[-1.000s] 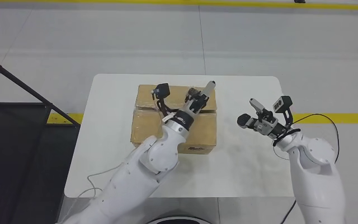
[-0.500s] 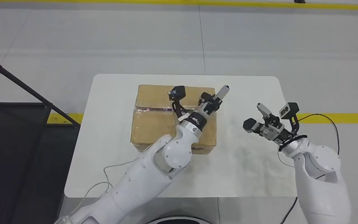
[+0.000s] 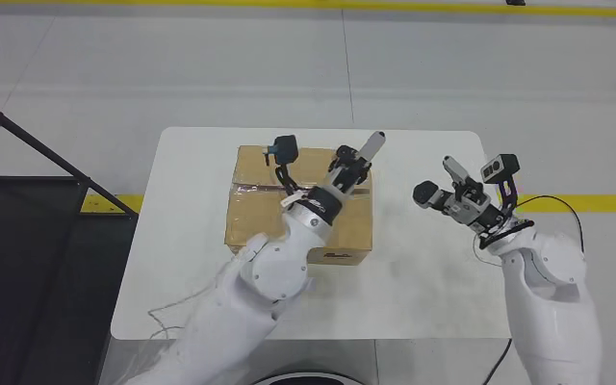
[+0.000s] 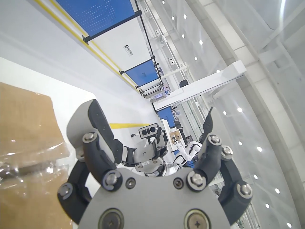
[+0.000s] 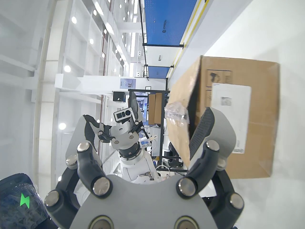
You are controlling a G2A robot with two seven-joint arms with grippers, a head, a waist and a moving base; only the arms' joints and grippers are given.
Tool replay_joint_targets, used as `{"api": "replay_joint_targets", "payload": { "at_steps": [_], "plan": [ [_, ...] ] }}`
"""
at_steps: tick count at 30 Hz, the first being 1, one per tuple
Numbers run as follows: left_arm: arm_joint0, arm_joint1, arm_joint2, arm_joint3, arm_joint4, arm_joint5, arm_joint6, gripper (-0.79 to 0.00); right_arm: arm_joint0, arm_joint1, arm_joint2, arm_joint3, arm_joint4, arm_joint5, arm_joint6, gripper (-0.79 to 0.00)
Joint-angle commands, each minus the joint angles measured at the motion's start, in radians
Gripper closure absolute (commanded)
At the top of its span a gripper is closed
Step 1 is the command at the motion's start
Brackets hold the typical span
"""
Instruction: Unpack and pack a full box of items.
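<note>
Sitting shut, brn cardbd box (image 3: pixel 252 217), clear-taped

You've got bare table (image 3: pixel 414 284) at 3 o'clock of the box (image 3: pixel 252 212), out to the right gripper (image 3: pixel 434 181) — room to pass. The left arm (image 3: pixel 281 268) lies across the box top from 6 o'clock — that way's blocked.

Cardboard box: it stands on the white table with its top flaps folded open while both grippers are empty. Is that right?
No. The top view shows the cardboard box with its top flaps shut and taped. It stands on the white table, and the left gripper and right gripper are empty.
</note>
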Motion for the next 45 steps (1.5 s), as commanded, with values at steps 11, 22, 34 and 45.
{"api": "replay_joint_targets", "payload": {
  "at_steps": [11, 22, 34, 45],
  "plan": [
    [0.544, 0.093, -0.732, -0.382, -0.072, -0.101, -0.382, -0.785, 0.284, -0.054, -0.371, 0.163, -0.015, 0.020, -0.031, -0.785],
    [0.682, 0.105, -0.915, -0.200, -0.224, -0.232, -0.498, -0.785, 0.341, -0.069, -0.458, 0.262, -0.042, 0.036, 0.000, -0.785],
    [0.579, 0.113, -0.778, -0.069, -0.201, -0.241, -0.544, -0.785, 0.375, -0.103, -0.555, 0.262, -0.034, 0.041, -0.121, -0.785],
    [0.573, 0.119, -0.745, -0.048, -0.235, -0.263, -0.554, -0.785, 0.486, -0.184, -0.730, 0.387, 0.051, 0.002, -0.207, -0.785]
  ]
}}
